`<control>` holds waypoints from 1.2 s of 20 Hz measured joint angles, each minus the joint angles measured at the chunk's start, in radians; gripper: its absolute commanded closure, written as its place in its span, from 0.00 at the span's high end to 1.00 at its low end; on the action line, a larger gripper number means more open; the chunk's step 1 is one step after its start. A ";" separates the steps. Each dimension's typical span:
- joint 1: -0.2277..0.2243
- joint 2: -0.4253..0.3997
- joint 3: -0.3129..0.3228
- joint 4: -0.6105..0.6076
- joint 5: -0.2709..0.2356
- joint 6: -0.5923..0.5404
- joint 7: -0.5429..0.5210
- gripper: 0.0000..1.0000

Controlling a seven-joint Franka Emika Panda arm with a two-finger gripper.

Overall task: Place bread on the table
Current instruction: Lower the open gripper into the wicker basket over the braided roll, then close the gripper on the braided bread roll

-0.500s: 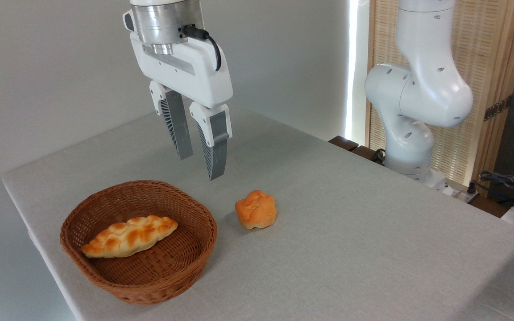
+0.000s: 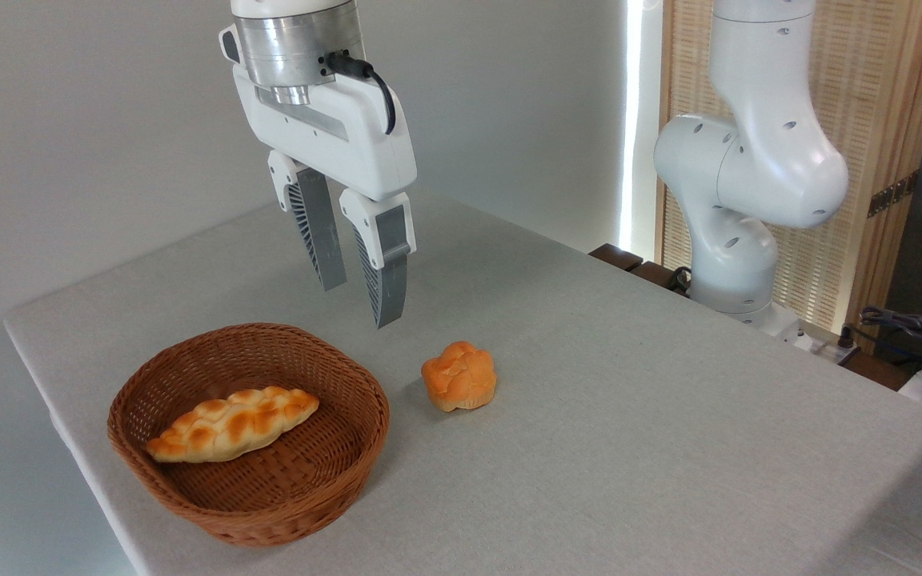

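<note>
Bread [image 2: 233, 424] sits in the basket [image 2: 269, 512], not lifted yet; gripper [image 2: 357, 300] hangs above the basket's far rim, fingers wide apart, empty.

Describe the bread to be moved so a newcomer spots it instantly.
Find the brown wicker basket near the grey table's left end. The bread lies inside it: a long braided golden loaf with tapered ends, unlike the small round orange bun outside on the cloth.
</note>
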 measured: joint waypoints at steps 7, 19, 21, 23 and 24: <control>-0.017 0.049 -0.019 -0.001 -0.105 0.179 -0.013 1.00; -0.029 0.188 -0.182 -0.223 -0.100 0.659 -0.016 1.00; -0.029 0.189 -0.183 -0.237 -0.055 0.667 -0.016 1.00; -0.030 0.190 -0.183 -0.241 -0.038 0.667 -0.016 1.00; -0.032 0.193 -0.185 -0.245 -0.035 0.668 -0.015 1.00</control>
